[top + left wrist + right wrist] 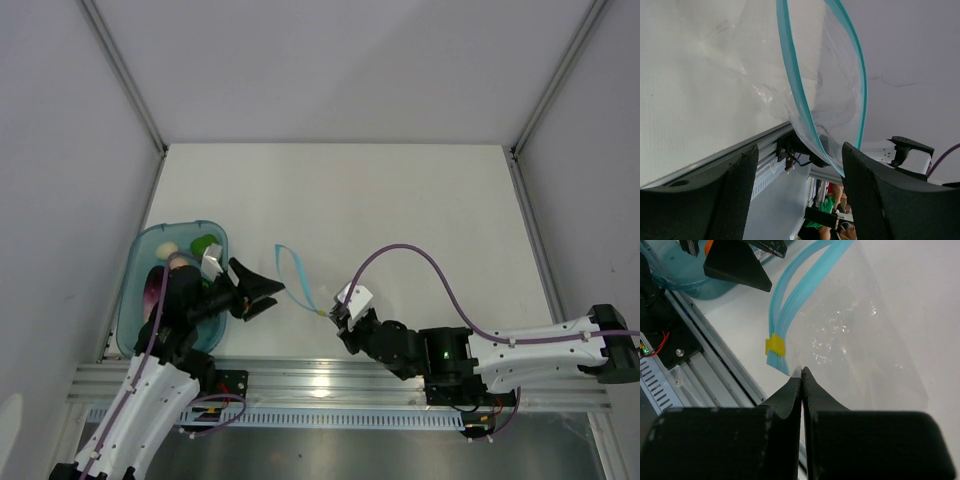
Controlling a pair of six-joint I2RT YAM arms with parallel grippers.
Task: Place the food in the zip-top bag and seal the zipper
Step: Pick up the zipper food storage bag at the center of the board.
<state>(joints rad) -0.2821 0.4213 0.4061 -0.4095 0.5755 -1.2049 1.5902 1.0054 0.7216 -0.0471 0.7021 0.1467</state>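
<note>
The clear zip-top bag (855, 340) hangs above the white table with its mouth held open in a loop. Its light-blue zipper (792, 85) ends at a yellow slider (775, 346). My right gripper (802, 371) is shut on the bag's edge just beside that slider, also seen from above (337, 313). My left gripper (272, 297) stands open at the mouth, and the bag's lower lip hangs between its fingers (735, 185) without being pinched. The food sits in the teal tray (140, 250): a green pepper (205, 243), a cream egg (170, 250) and a purple eggplant (154, 287).
The tray sits at the table's left edge, partly under my left arm. An aluminium rail (330, 375) runs along the near edge. Grey walls close in the left, right and far sides.
</note>
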